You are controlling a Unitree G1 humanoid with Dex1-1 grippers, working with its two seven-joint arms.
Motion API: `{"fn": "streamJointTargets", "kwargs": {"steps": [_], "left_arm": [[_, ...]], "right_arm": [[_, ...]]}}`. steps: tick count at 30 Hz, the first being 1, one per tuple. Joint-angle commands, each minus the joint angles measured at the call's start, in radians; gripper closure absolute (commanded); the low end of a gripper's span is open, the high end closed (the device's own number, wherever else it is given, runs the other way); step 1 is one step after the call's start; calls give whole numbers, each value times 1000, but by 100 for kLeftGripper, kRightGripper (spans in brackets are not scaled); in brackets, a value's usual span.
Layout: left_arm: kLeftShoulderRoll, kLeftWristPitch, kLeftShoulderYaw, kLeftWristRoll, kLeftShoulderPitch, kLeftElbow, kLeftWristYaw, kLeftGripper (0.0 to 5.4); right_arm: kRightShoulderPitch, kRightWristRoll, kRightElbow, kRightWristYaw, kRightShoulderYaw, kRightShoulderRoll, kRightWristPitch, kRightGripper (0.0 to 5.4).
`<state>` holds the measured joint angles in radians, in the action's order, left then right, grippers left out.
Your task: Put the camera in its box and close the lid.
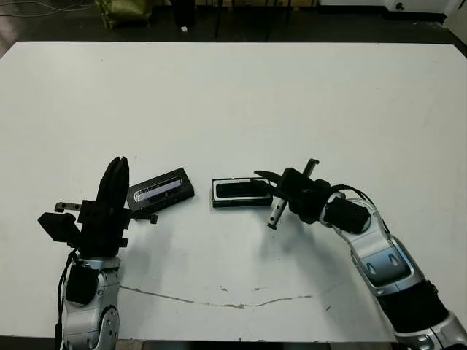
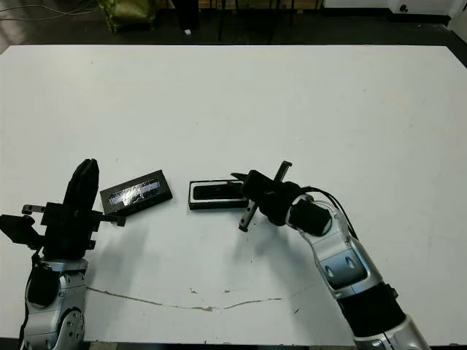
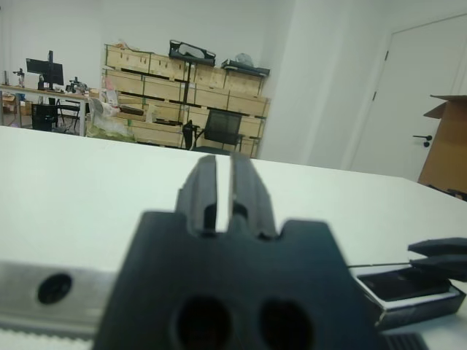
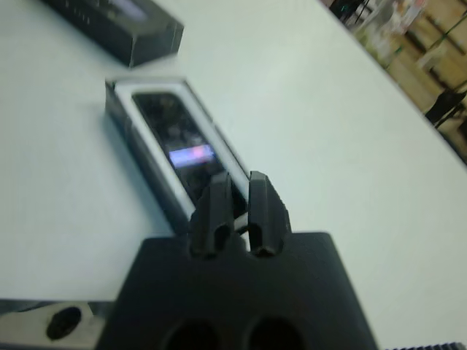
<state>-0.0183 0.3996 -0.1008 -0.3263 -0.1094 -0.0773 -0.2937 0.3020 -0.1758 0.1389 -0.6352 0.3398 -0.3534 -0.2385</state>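
The box [image 1: 216,194], a shallow black tray with a white inside, lies at mid-table. The camera [image 1: 241,190] lies flat inside it, and its bluish-purple patch shows on the camera [image 4: 191,154] in the right wrist view. The lid [image 1: 160,189], black with a silvery strip, rests flat on the table just left of the box. My right gripper [image 1: 260,176] is shut and empty, with its tips at the box's right end, just above it. My left gripper [image 1: 117,164] is shut, holds nothing and points up, close to the lid's left end.
A thin dark crack line [image 1: 219,297] runs across the white table [image 1: 241,95] near its front edge. Beyond the far edge lies dark floor with a green bag [image 1: 124,10]. Shelves and a chair show far off in the left wrist view.
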Motion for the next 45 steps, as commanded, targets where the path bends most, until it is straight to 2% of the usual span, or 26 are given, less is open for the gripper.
{"fn": "streamJointTargets", "kwargs": {"steps": [1,4,7,13,17,18,21,22,26,32,36,38,41,45], "left_arm": [[-4,-19,-2,6,-16,1,6,540],[-5,-13,-3,-5,-11,10,-5,540],[-5,-9,-4,-5,-8,15,-8,540],[-3,-38,1,-5,-15,-11,4,540],[-6,-21,-3,10,-10,-4,5,540],[-6,-21,-3,9,-9,-3,4,540],[-6,-29,-2,6,-9,-11,6,540],[-7,-24,-3,13,-8,-8,8,540],[-14,-21,-7,30,-5,-13,14,540],[-73,-43,-37,65,15,-47,18,540],[-145,-88,-65,80,39,-90,8,540],[-186,-116,-78,84,57,-100,-4,540],[-237,-153,-94,95,86,-102,-9,540],[-301,-234,-115,90,128,-99,-16,540]], "right_arm": [[-41,-22,39,-21,8,-47,-82,539],[-62,-17,34,-19,-6,-70,-76,539],[-78,-5,-4,-12,-26,-84,-24,539],[-113,47,10,13,-93,-80,-3,539],[-145,155,29,52,-189,-31,64,539],[-156,185,46,73,-215,-11,65,539],[-190,321,75,120,-308,75,132,539],[-199,342,93,139,-329,88,142,539],[-211,449,151,135,-406,88,149,539],[-256,697,303,210,-544,59,-107,539],[-260,840,288,195,-638,45,-153,539],[-267,883,271,196,-662,44,-164,539],[-290,873,251,213,-658,29,-185,539],[-330,784,251,282,-629,2,-229,539]]}}
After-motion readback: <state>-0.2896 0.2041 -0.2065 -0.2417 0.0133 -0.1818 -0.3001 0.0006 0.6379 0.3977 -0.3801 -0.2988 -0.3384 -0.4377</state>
